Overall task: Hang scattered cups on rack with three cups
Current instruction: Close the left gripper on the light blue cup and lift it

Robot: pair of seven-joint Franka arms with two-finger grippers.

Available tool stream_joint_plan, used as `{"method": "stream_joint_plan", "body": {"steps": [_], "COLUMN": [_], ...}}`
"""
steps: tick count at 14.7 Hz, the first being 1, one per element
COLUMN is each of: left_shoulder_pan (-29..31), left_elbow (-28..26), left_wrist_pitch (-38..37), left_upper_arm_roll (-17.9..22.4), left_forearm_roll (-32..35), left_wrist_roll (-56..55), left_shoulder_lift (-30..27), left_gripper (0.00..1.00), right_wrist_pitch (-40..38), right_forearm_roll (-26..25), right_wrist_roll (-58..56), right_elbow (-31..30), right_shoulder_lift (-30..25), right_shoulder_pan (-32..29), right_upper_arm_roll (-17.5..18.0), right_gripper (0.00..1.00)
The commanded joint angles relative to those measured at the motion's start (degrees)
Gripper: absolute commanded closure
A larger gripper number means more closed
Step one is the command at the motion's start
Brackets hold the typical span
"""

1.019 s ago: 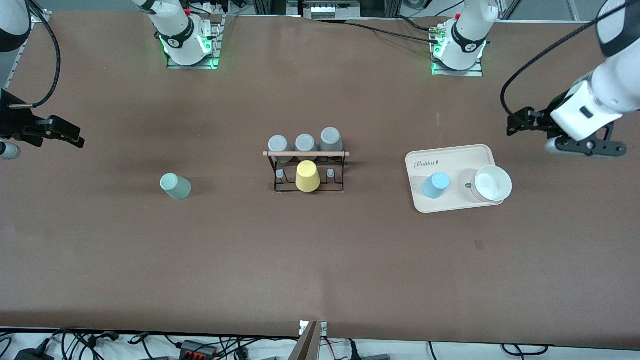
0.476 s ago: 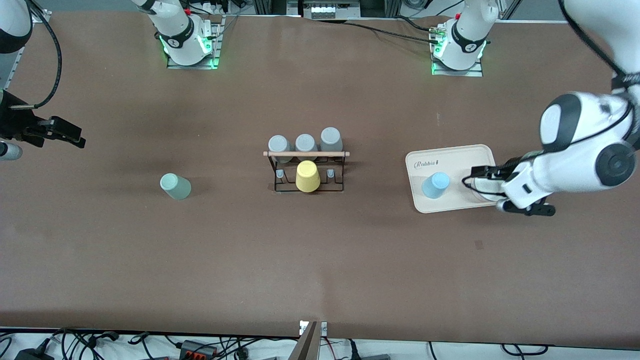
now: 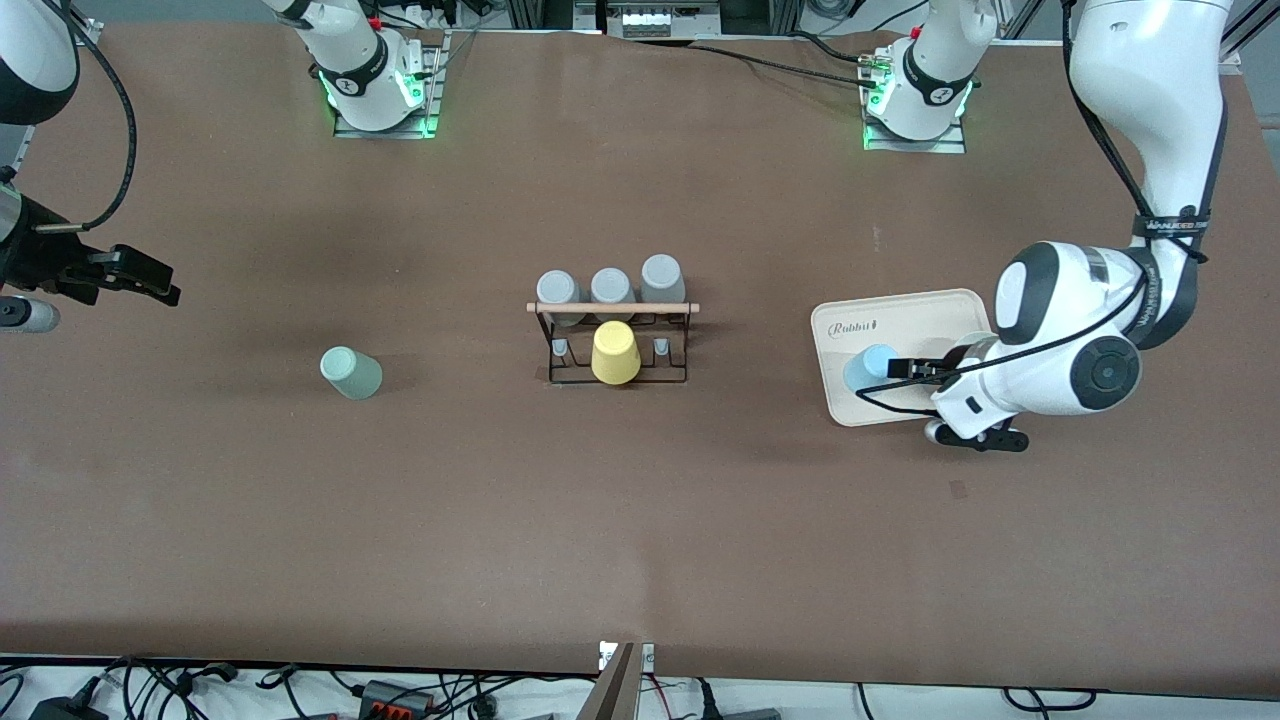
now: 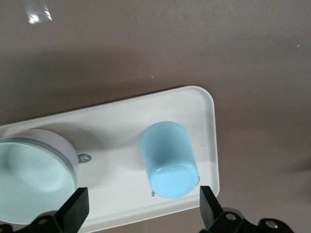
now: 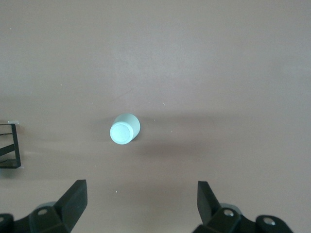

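Table [image 3: 640, 520]: one, brown.

Arms: two. Left gripper [image 3: 905, 369] hangs over the tray, just beside the blue cup, fingers [image 4: 77, 208] spread wide and holding nothing. Right gripper [image 3: 150, 285] hangs over the right arm's end of the table, fingers [image 5: 73, 199] spread, empty.

Tray [image 3: 900, 310]: one, cream, toward the left arm's end.

Rack [image 3: 612, 345]: one, black wire with a wooden rod, mid-table.

Bowl [image 4: 29, 174]: one, white, on the tray.

Cups: six, all upside down.
- Grey cups [image 3: 610, 286]: three, in a row on the rack.
- Yellow cup [image 3: 614, 352]: one, on the rack's nearer row.
- Blue cup [image 3: 868, 367]: one, on the tray beside the bowl.
- Green cup [image 3: 350, 373]: one, on the bare table between rack and right gripper.
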Motion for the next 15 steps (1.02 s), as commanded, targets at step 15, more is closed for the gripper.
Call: {"method": "stream_joint_plan", "body": {"steps": [15], "left_shoulder_pan": [-3.41], "left_elbow": [-9.43], "left_wrist_pitch": [11.77], "left_upper_arm_roll": [-0.28], "left_forearm_roll": [-0.77], "left_wrist_roll": [-1.78], "left_shoulder_lift": [0.82], "left_gripper": [0.10], "right_wrist_pitch": [1.14], "right_forearm_roll": [-0.29], "right_wrist_roll": [0.47], "right_elbow": [0.22], "right_shoulder_lift": [0.65], "right_shoulder_pan": [0.24], "right_upper_arm_roll": [-0.13], "right_gripper": [0.00]}}
